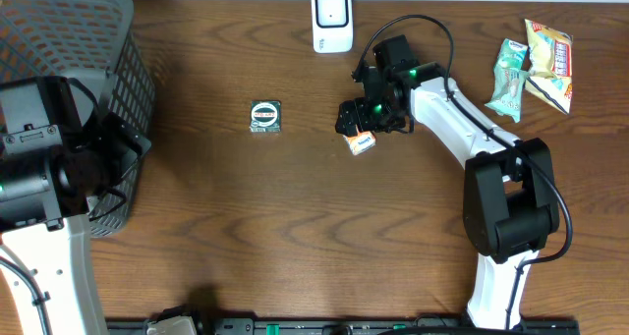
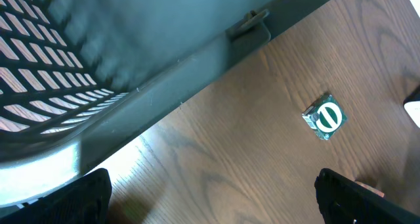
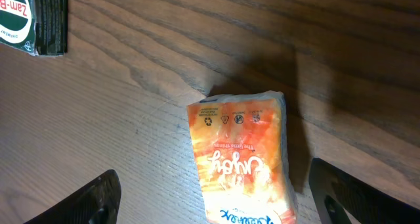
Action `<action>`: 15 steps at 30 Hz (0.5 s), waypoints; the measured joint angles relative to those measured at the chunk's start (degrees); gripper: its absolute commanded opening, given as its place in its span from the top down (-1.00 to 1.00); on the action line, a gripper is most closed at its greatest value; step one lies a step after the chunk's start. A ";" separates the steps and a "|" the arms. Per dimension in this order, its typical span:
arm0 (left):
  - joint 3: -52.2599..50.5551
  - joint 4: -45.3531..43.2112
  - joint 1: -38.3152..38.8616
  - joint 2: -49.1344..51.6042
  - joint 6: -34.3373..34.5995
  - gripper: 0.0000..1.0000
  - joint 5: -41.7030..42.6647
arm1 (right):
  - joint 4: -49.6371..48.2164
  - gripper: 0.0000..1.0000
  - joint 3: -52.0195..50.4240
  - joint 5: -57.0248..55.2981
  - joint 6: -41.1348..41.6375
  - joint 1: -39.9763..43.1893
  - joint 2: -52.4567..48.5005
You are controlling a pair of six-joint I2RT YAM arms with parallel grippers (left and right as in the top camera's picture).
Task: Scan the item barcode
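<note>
An orange tissue packet (image 1: 361,142) lies flat on the wooden table just below my right gripper (image 1: 366,116). In the right wrist view the packet (image 3: 243,158) sits between the two spread fingers of the right gripper (image 3: 220,201), which is open, and neither finger touches it. The white barcode scanner (image 1: 332,19) stands at the table's far edge, above and left of that gripper. My left gripper (image 2: 213,198) is open with only bare table between its fingers, beside the grey basket (image 2: 131,73).
A small green-and-white tin (image 1: 265,117) lies left of the orange packet and also shows in both wrist views, tin (image 2: 325,117) and tin (image 3: 33,17). Two snack packets (image 1: 531,65) lie at the far right. The basket (image 1: 69,40) fills the far left corner.
</note>
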State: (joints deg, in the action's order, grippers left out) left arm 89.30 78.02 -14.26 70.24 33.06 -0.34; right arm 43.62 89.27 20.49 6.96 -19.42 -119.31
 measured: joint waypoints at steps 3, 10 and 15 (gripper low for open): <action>0.00 0.00 0.00 0.00 0.00 -0.95 0.00 | 0.02 -0.73 0.00 -0.02 0.00 0.00 0.00; 0.00 0.00 0.00 0.00 0.00 -0.95 -0.02 | 0.00 -0.75 0.00 -0.02 0.00 -0.02 0.00; 0.00 0.00 0.00 0.00 0.00 -0.95 0.00 | -0.24 -0.99 0.00 -0.28 0.02 -0.07 0.00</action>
State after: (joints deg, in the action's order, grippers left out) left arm 89.30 78.02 -14.26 70.24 33.06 -0.34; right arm 43.38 89.27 20.21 6.98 -19.49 -119.31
